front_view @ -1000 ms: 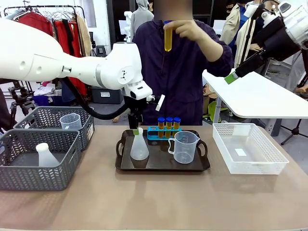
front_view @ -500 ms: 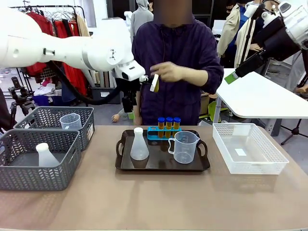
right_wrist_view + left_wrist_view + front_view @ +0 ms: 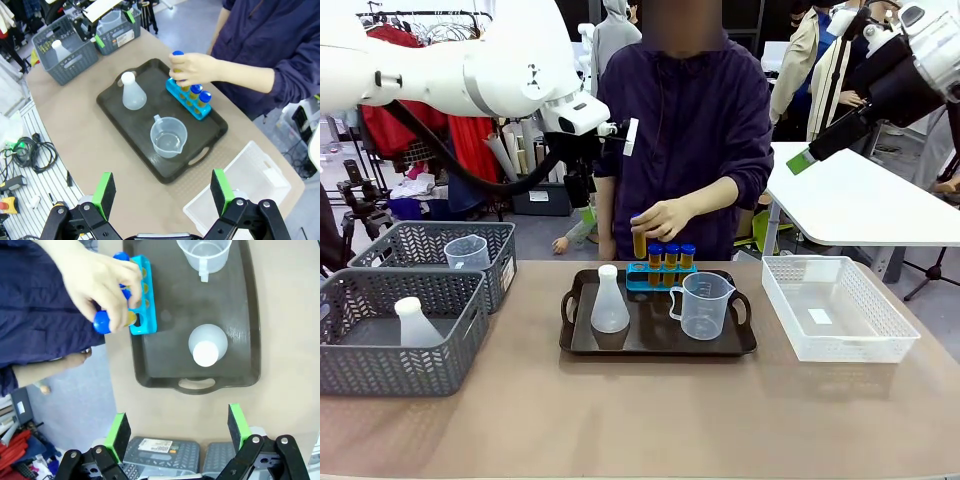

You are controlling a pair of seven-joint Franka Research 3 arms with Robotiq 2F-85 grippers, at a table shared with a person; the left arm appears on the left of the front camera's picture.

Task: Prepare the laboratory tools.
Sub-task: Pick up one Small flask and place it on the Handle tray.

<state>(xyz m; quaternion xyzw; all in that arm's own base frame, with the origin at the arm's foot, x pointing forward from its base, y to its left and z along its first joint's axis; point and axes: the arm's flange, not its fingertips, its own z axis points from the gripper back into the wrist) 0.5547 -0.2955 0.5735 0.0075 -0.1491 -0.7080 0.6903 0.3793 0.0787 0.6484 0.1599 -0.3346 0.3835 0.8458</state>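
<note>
A dark tray (image 3: 658,345) holds a translucent white conical flask (image 3: 609,300), a clear handled jug (image 3: 703,305) and a blue rack (image 3: 660,276) with three blue-capped amber test tubes (image 3: 671,254). The person's hand (image 3: 665,217) holds another amber tube (image 3: 639,240) upright at the rack's left end. My left gripper (image 3: 584,205) hangs open, high above the table's far edge, left of the person; its wrist view looks down on the tray (image 3: 200,387) and flask (image 3: 207,345). My right gripper (image 3: 798,160) is raised at the upper right, open (image 3: 162,189) and holding nothing.
Two grey lattice baskets stand at the left: the near one (image 3: 380,375) holds a white flask (image 3: 415,325), the far one (image 3: 420,235) a clear jug (image 3: 467,252). A white lattice basket (image 3: 835,340) sits right of the tray. The table's front half is bare.
The person's hand brought the amber tube down from head height to the rack. My left arm rose from just above the tray and swung up and left. The right arm stayed still.
</note>
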